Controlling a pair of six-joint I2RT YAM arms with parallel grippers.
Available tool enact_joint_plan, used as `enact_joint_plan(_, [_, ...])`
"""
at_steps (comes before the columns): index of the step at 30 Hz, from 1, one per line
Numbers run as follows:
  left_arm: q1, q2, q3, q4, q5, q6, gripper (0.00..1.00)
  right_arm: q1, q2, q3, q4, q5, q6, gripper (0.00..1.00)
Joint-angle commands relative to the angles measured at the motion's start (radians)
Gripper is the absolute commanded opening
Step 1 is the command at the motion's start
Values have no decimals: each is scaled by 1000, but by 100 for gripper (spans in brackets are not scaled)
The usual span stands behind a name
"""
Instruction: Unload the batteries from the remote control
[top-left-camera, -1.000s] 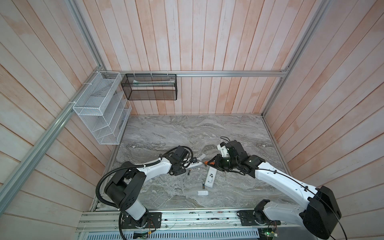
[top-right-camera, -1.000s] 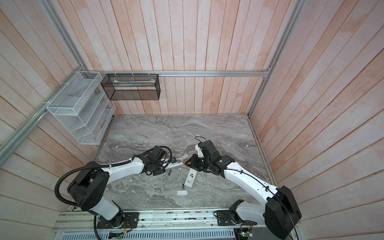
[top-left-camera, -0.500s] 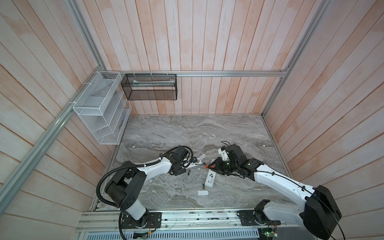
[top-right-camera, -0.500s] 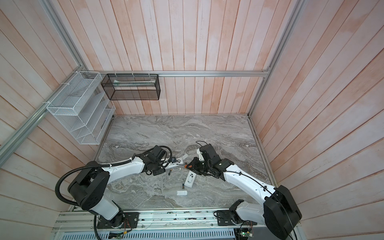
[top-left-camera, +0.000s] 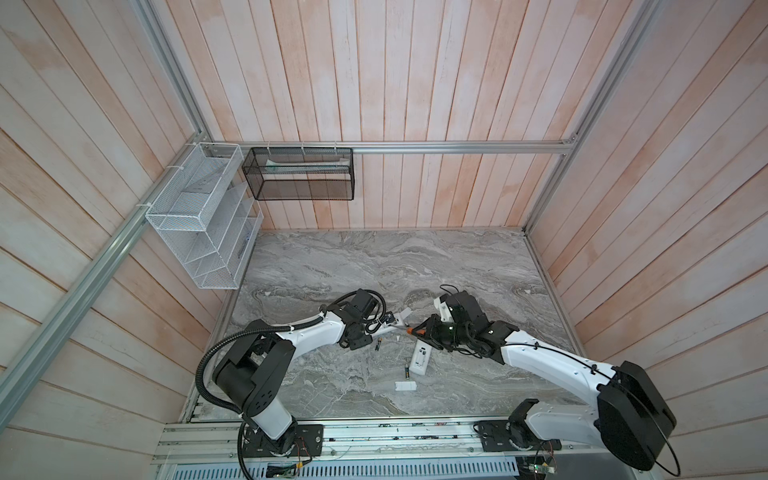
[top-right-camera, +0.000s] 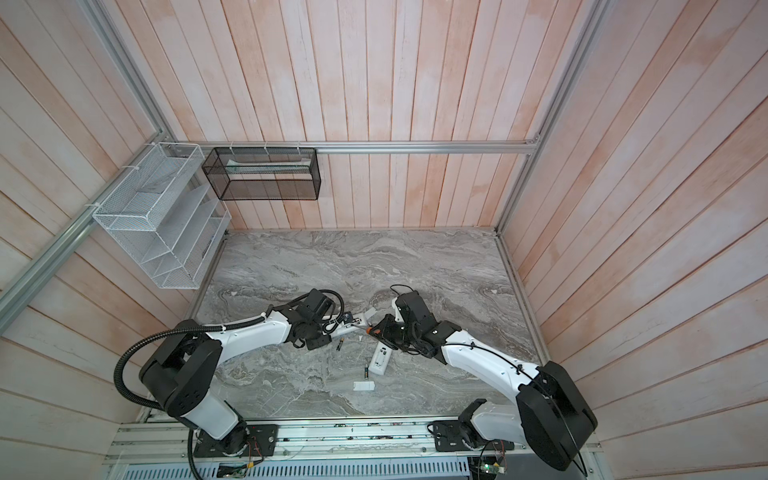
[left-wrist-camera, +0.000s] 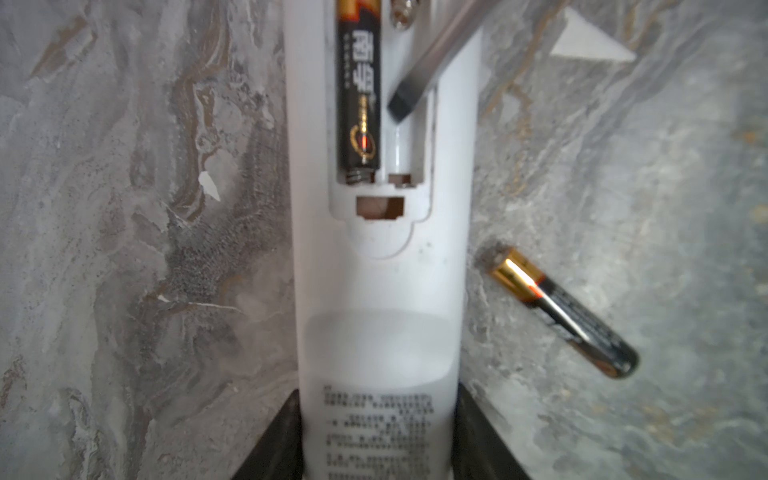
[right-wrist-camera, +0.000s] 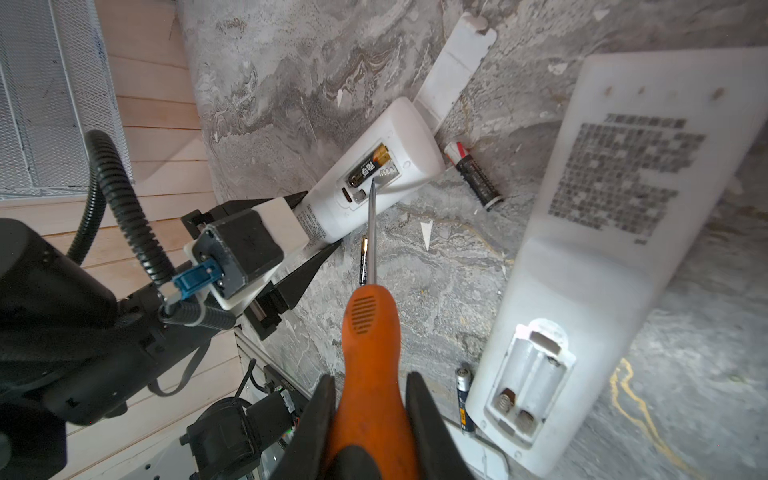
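Note:
My left gripper (left-wrist-camera: 378, 436) is shut on the printed end of a white remote control (left-wrist-camera: 380, 291) whose battery bay is uncovered. One black-and-gold battery (left-wrist-camera: 359, 95) sits in the bay, and the slot beside it is empty. My right gripper (right-wrist-camera: 370, 399) is shut on an orange-handled screwdriver (right-wrist-camera: 370, 332). Its metal tip (left-wrist-camera: 415, 83) rests in the empty slot next to the battery. Three loose batteries lie on the table: one (right-wrist-camera: 476, 176) by the remote's far end, one (right-wrist-camera: 363, 262) under the screwdriver shaft, one (right-wrist-camera: 463, 399) beside a second remote.
A second white remote (top-left-camera: 420, 359) lies face down on the marble table with its bay (right-wrist-camera: 528, 382) empty. White covers lie at the front (top-left-camera: 405, 386) and behind the held remote (right-wrist-camera: 457, 62). A white wire rack (top-left-camera: 199, 232) and a black mesh basket (top-left-camera: 299, 174) hang on the walls.
My right gripper has moved slightly down, bringing the screwdriver tip into the held remote's bay. The left arm and its remote have stayed still.

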Motion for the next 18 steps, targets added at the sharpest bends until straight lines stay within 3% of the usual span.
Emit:
enact_joint_plan(1, [-5, 26, 11, -13, 54, -1, 7, 16, -4, -82, 94, 63, 54, 0])
enact_joint_plan(12, [-5, 47, 24, -21, 86, -13, 6, 59, -155, -318, 231, 203, 105, 0])
enact_joint_plan(18, [-4, 54, 30, -30, 111, -22, 6, 85, -128, -391, 332, 239, 109, 0])
